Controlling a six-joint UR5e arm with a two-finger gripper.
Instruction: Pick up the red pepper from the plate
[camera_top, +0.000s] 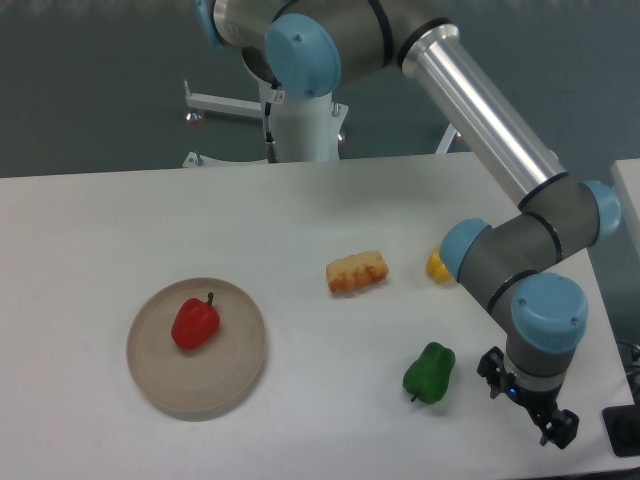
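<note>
The glossy red pepper (195, 323) with its dark stem lies near the middle of the round tan plate (232, 369), at the table's front left. My gripper (530, 402) hangs far off to the right near the table's front right corner, well apart from the plate. Its fingers look spread with nothing between them.
A green pepper (429, 373) lies just left of the gripper. A yellow pepper (436, 266) sits partly hidden behind the arm's wrist. An orange-yellow bread-like piece (357, 272) rests mid-table. The arm's silver link crosses the upper right.
</note>
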